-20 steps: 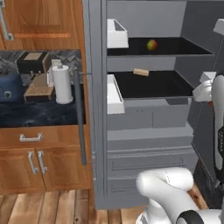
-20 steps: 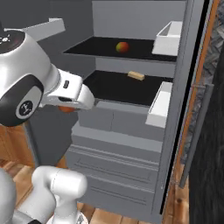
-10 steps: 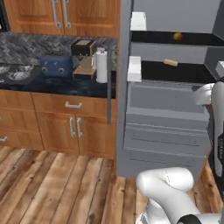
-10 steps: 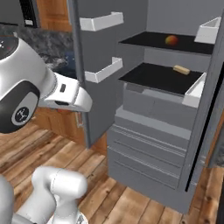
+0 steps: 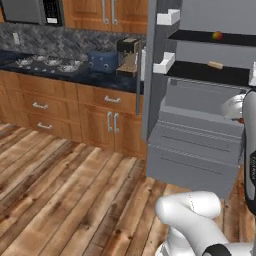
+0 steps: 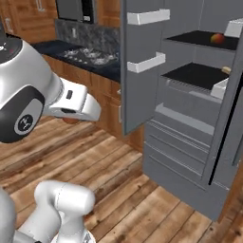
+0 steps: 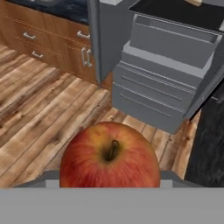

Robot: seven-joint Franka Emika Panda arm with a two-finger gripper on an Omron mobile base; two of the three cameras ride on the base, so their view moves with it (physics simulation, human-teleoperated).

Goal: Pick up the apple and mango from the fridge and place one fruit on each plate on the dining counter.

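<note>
A red-orange apple point(image 7: 109, 159) sits close up in the hand view, and my gripper point(image 7: 109, 177) is shut on it. From the right base view, a sliver of the apple point(image 6: 71, 121) peeks out under the white hand. From the left base view, the gripper point(image 5: 241, 119) hangs in front of the fridge drawers. The grey fridge point(image 5: 200, 135) point(image 6: 190, 133) point(image 7: 166, 57) stands open. On its upper dark shelf lies the mango point(image 5: 216, 36) point(image 6: 217, 38), green-yellow with a red blush.
A small tan item point(image 5: 215, 65) point(image 6: 226, 70) lies on the lower shelf. The open fridge door point(image 5: 152, 75) point(image 6: 142, 71) juts out with white bins. Left of it runs a wall counter with wooden cabinets, a blue toaster point(image 5: 103, 61) and a stove. Bare wooden floor point(image 7: 48, 109) lies below. A black surface point(image 7: 205, 140) stands at right.
The whole picture has shifted, so the base has backed off from the fridge and turned left. More wall counter and floor show. The apple stays in the gripper.
</note>
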